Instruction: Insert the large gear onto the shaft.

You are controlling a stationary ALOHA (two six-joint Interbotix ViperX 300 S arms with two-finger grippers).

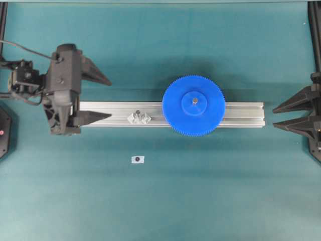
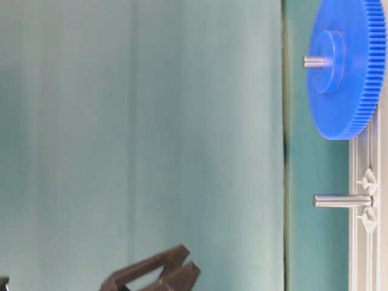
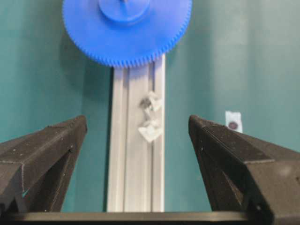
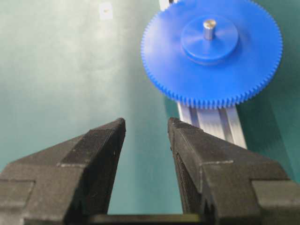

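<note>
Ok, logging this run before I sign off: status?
Left gripper open, empty. Right gripper open, empty. Large gear seated on shaft, on the rail. Nothing in the way.

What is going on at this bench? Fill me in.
Nothing is being handled right now. The big bright-blue toothed plastic gear already sits on a thin grey metal shaft, whose tip pokes through its hub, on the long silver aluminium rail. A second, bare pin stands further along the rail. The left tool and right tool are both open, empty and clear of the gear.
</note>
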